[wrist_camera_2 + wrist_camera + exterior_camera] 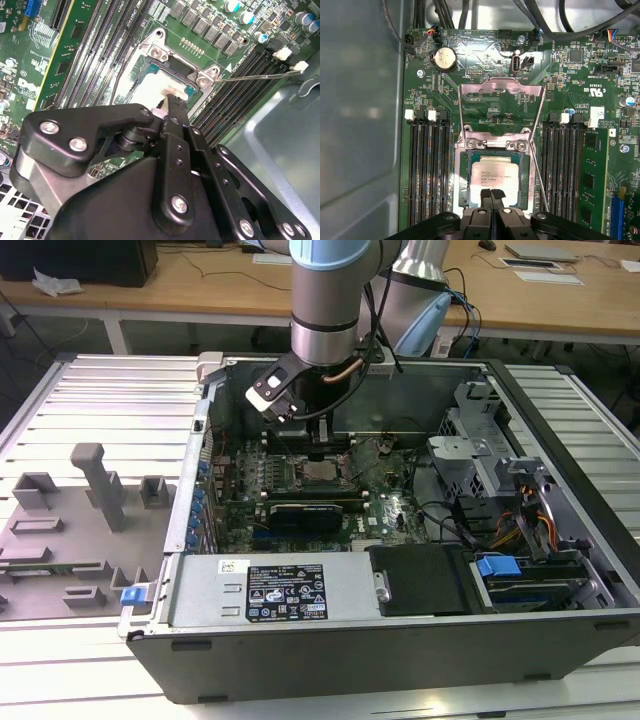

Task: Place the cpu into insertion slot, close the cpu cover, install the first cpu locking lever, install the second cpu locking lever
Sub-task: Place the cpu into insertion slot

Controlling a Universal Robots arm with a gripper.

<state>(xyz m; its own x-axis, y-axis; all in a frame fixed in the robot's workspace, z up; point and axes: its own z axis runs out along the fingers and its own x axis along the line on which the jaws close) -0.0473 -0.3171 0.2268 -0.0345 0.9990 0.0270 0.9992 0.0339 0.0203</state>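
The arm comes down from the top of the exterior view. Its silver wrist stands upright and the black gripper points straight down below it. In the first wrist view the two fingers are pressed together tip to tip, with only a thin seam between them. Their black linkage bars spread to either side behind the tips. The second wrist view shows them from the side, narrow and closed.

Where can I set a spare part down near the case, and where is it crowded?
Free: bare table slats at the exterior view's left, between the grey fixture blocks, the case wall and the far edge. Crowded: around the cpu, hemmed by memory slots, the open cpu cover and the end effector.
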